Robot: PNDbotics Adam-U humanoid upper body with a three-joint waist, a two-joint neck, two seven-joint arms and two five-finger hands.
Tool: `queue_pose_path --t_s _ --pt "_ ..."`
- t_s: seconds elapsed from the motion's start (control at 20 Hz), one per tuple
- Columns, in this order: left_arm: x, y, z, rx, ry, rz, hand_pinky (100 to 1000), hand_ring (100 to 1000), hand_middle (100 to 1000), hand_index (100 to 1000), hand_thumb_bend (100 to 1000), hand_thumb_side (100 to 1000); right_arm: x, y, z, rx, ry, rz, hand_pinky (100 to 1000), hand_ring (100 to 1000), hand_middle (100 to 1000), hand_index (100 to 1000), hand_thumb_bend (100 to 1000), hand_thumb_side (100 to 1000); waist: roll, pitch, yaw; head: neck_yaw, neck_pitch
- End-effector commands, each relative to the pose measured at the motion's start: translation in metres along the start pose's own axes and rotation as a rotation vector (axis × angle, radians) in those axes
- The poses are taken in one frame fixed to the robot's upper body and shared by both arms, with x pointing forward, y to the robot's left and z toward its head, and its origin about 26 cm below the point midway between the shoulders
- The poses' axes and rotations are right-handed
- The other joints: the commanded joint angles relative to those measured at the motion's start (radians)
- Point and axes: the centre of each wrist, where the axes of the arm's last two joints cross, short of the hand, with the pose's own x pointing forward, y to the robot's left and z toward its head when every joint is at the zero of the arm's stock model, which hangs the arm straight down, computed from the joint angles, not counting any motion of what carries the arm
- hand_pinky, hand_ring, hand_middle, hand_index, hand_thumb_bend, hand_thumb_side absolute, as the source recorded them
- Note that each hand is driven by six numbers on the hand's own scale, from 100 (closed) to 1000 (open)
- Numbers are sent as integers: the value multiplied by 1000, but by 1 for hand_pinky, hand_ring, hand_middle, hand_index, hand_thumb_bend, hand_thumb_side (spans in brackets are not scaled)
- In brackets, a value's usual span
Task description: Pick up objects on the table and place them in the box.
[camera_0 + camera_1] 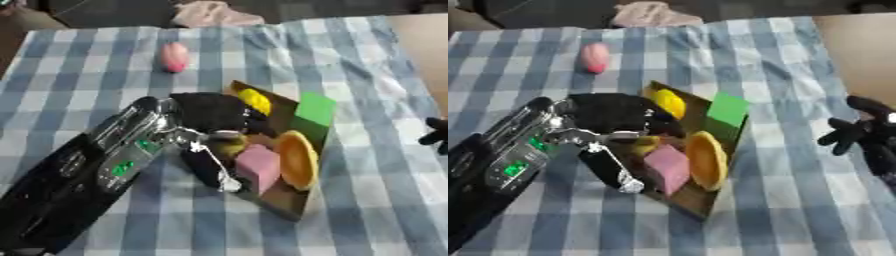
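Note:
A shallow brown cardboard box (285, 204) lies in the middle of the checked cloth. In it are a yellow piece (255, 100), a green block (314, 111), an orange round dish (297, 159), a pink block (258, 166) and a small yellowish piece (229, 145). My left hand (210, 111) hovers over the box's left side, open, its thumb (208, 167) stretched toward me beside the yellowish piece. A pink egg-shaped thing (174, 56) lies alone on the cloth farther back. My right hand (866, 134) hovers open at the right edge.
The blue-and-white checked cloth (385, 190) covers the table, with bare tabletop (859, 50) at the far right. A pinkish crumpled cloth (214, 14) lies beyond the far edge. My left forearm (87, 175) crosses the lower left.

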Motion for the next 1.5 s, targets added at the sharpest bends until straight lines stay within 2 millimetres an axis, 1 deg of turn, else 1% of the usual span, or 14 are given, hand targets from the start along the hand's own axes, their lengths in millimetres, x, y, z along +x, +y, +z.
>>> queue_pose_path --t_s 0.05,0.2,0.35,0.4,0.45,0.5,0.6,0.7,0.8,0.95,1.0,1.05,1.25,1.5 --pt "-4 11 8 27 17 -33 942 924 880 962 344 614 6 -3 -2 7 -13 10 987 719 530 966 100 525 -5 -26 1 -3 -2" --pt "-3 13 9 33 17 -35 942 925 880 962 340 605 6 -3 -2 7 -14 9 987 719 530 966 100 525 -6 -29 2 -4 -1" --pt "-2 15 11 39 14 -32 936 918 875 958 289 532 6 -3 -1 5 -14 6 987 719 530 966 100 526 -8 -34 3 -3 -3" --pt "-2 15 12 43 13 -29 932 916 872 955 268 519 6 -3 -1 4 -14 5 986 719 530 966 100 526 -9 -35 3 -3 -4" --pt "-2 16 13 48 13 -23 926 910 866 949 224 498 5 -3 -1 4 -15 4 986 719 530 966 100 527 -9 -36 3 -3 -5" --pt "-2 17 15 57 14 -18 921 905 860 942 176 455 5 -3 -1 3 -15 4 986 719 530 966 100 527 -10 -37 3 -3 -5" --pt "-4 23 25 89 27 -13 913 895 848 924 153 403 6 -4 0 1 -16 6 985 719 531 966 100 529 -10 -39 2 -5 -6" --pt "-9 32 40 134 63 -15 907 887 838 915 153 363 6 -5 1 -2 -17 11 985 719 531 965 100 530 -8 -40 4 -8 -4" --pt "-19 43 59 176 120 -13 900 872 818 903 117 365 7 -6 1 -4 -17 15 984 719 530 965 100 531 -5 -41 5 -13 -3" --pt "-38 60 87 249 220 -7 899 860 802 897 106 308 7 -6 2 -4 -15 21 985 718 530 965 100 531 0 -41 6 -16 -3" --pt "-45 65 95 275 254 2 897 858 802 898 100 302 7 -6 2 -3 -15 23 984 718 530 965 100 531 0 -40 6 -17 -2" --pt "-54 67 101 296 285 21 897 858 806 898 100 318 7 -6 2 -2 -15 24 984 718 530 965 100 531 0 -39 6 -16 -1" --pt "-90 71 113 332 397 82 899 861 818 907 100 338 7 -7 2 2 -21 34 983 718 529 965 100 524 -3 -34 1 -10 3" --pt "-130 72 117 371 490 120 897 859 830 914 100 376 8 -8 1 9 -36 49 982 717 529 965 100 520 -4 -22 -9 6 -6"
